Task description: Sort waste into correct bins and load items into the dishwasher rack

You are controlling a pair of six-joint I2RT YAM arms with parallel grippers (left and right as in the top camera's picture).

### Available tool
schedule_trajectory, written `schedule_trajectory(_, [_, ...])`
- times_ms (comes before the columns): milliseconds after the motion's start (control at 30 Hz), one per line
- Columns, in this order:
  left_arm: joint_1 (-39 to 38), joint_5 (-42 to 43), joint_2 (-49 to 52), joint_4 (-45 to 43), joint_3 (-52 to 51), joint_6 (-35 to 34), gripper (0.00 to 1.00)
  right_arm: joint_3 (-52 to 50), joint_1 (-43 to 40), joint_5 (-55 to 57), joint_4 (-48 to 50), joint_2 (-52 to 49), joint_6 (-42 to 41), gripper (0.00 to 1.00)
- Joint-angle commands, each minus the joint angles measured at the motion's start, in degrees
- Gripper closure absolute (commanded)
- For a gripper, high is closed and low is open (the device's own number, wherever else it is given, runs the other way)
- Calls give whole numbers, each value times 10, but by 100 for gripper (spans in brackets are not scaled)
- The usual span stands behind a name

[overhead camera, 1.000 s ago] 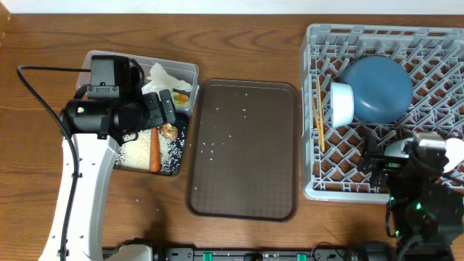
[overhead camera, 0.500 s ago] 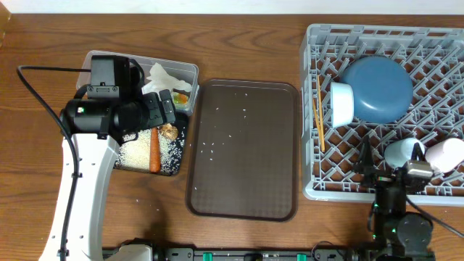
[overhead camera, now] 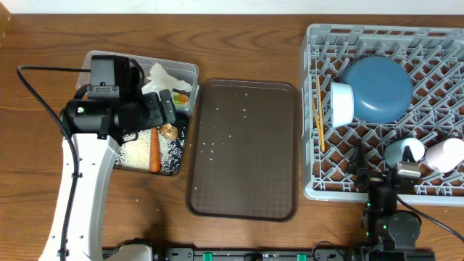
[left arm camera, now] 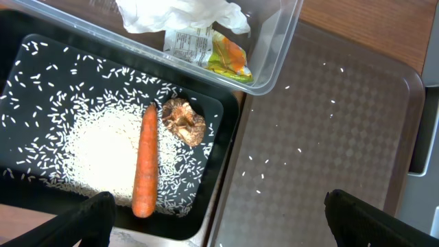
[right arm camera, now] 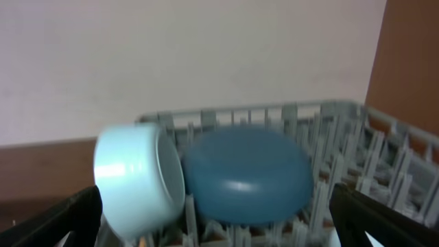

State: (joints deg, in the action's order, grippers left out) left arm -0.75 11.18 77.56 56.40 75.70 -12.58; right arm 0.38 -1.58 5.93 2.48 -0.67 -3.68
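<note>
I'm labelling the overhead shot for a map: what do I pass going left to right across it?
carrot stick → dark brown serving tray → chopsticks → white bowl → dark-blue plate

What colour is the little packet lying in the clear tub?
Yellow-green with an orange patch; the packet shows best in the left wrist view.

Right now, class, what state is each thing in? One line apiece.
dishwasher rack: loaded
dark-blue plate: in rack, underside up
white bowl: in rack, on its side
chopsticks: in rack
light-blue cup: in rack
pink cup: in rack
clear tub: holds wrappers
black tray: holds rice, carrot, food lump
brown serving tray: stray grains
left gripper: jaws open, empty
right gripper: jaws open, empty
</note>
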Motion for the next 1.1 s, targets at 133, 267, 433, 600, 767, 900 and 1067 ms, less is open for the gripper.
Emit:
schedule_trajectory(133, [2,-3,-1,1,7,7,2,-1,-4,-4,-62,0,-5,1])
schedule_trajectory(267, [2,-3,-1,1,7,7,2,-1,-4,-4,-61,-1,-5,1])
schedule_trajectory(433, [2,-3,-1,1,7,7,2,-1,-4,-4,-62,-1,-5,1])
schedule_trajectory(600, [2,-3,-1,1,7,7,2,-1,-4,-4,-62,-1,-5,1])
schedule_trajectory(767, [-3,-3,-14,2,2,7,2,-1,-4,-4,-62,-1,-5,1])
schedule_trajectory(900, [-10,-31,-75,-3,-31,20,2,-1,-4,-4,-62,-1,-5,1])
schedule_trajectory(1067, [-10,-33,-198,-156,-134,51,2,-1,-4,-4,-62,-1,-5,1])
